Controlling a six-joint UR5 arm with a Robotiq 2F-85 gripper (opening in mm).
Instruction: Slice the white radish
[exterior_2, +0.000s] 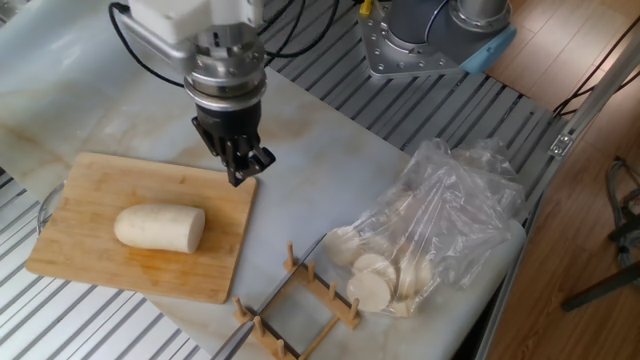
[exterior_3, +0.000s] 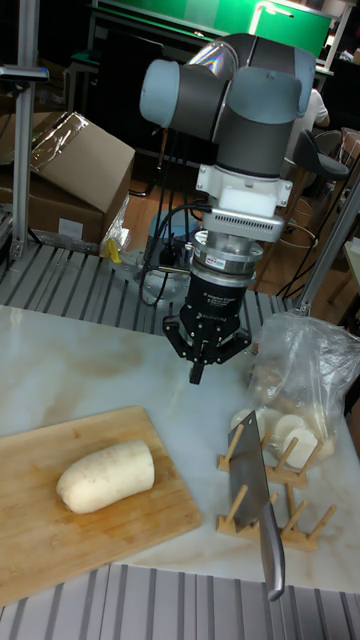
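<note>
The white radish (exterior_2: 160, 227) (exterior_3: 105, 477) lies on its side on a wooden cutting board (exterior_2: 215, 262) (exterior_3: 150, 520), with its flat cut end toward the knife rack. My gripper (exterior_2: 243, 172) (exterior_3: 197, 374) hangs above the board's far right corner, pointing down at the marble, well clear of the radish. Its fingers are pressed together and hold nothing. A knife (exterior_2: 283, 282) (exterior_3: 262, 510) rests in a wooden rack (exterior_2: 300, 315) (exterior_3: 285, 500) beside the board, blade across the pegs and handle toward the table's front edge.
A clear plastic bag (exterior_2: 445, 225) (exterior_3: 305, 375) with pale round slices lies right of the rack. The arm's base (exterior_2: 430, 35) stands at the back. Slatted metal frames the marble top (exterior_2: 330, 185). Cardboard boxes (exterior_3: 75, 165) are behind the table.
</note>
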